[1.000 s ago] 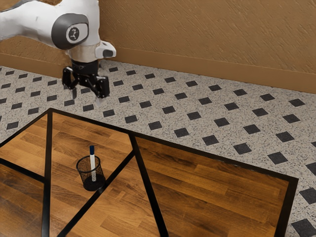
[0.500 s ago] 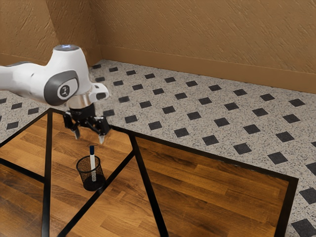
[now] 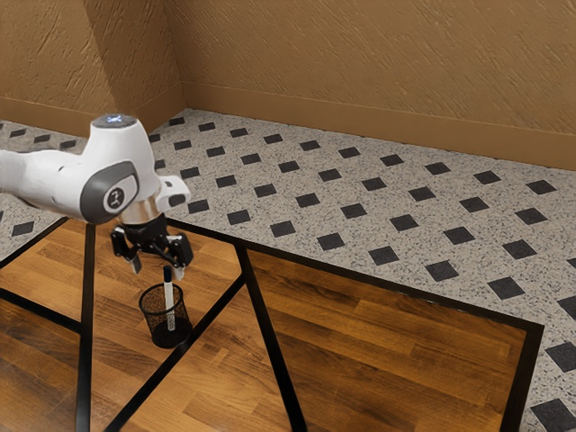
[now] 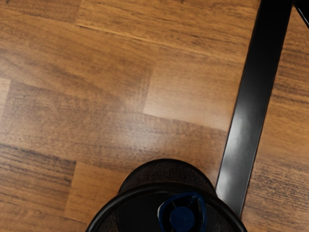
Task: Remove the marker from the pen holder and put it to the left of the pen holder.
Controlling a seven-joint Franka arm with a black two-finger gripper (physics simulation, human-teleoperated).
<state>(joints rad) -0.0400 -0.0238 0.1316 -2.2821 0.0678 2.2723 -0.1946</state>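
Marker (image 3: pixel 169 292), lower end behind holder mesh (image 3: pixel 157 322)

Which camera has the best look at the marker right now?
The exterior view: it shows the marker from the side, its white body seen through the mesh pen holder and its dark cap above the rim. The wrist view looks down on the blue cap end, inside the rim.
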